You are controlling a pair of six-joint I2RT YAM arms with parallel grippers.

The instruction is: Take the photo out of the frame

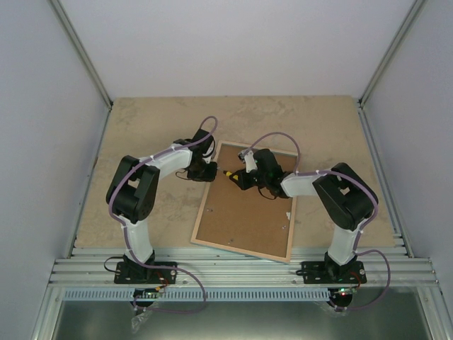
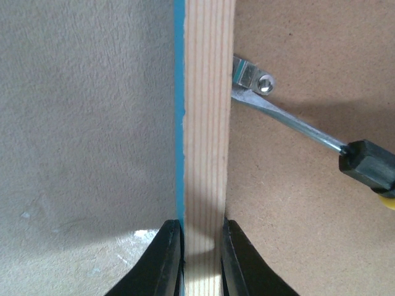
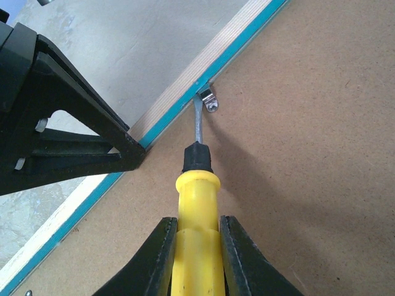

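Top external shows the frame (image 1: pixel 244 205) back-up on the worktop (image 1: pixel 141 134). The left end effector (image 2: pixel 202 259) pinches its 10 o'clock rim, steadying it, and the right end effector (image 3: pixel 197 243) pinches a screwdriver (image 3: pixel 196 197) wedged under the clip (image 3: pixel 210 100). The photo is probably beneath, hidden.

Frame (image 1: pixel 244 212): rectangular, light wood rim, turquoise outer edge, brown fibreboard back
Pose: flat, back side up, turned slightly askew
Location: middle of the table (image 1: pixel 141 120)

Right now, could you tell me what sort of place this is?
Likely a robot lab test cell: plain white enclosure walls, ribbed aluminium mounting rails and a beige stone-patterned tabletop.
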